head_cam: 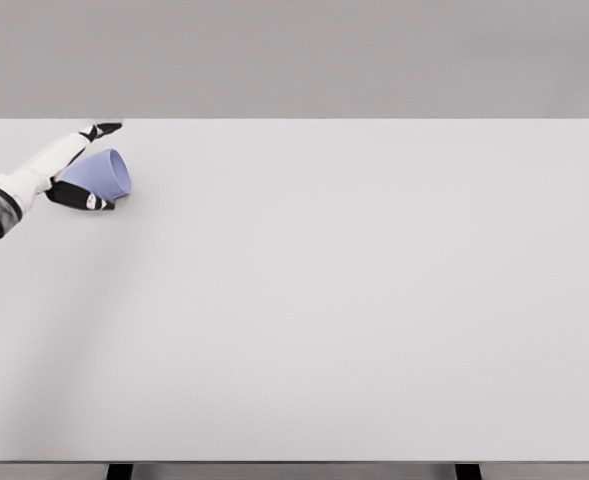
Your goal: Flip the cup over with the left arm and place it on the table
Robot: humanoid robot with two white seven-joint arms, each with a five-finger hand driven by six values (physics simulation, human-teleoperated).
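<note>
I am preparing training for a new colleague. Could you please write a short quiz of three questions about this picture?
1. True or false: the cup stands upright on the table.
2. Which hand is at the cup? A) the left hand B) the right hand C) both hands
3. Fill in: the cup lies near the far ____ corner of the table, as seen in the head view.

Key
1. False. It is tilted on its side, with its opening toward the right of the picture.
2. A. The fingers lie around the cup, above and below it. The right hand is not in view.
3. left
</note>
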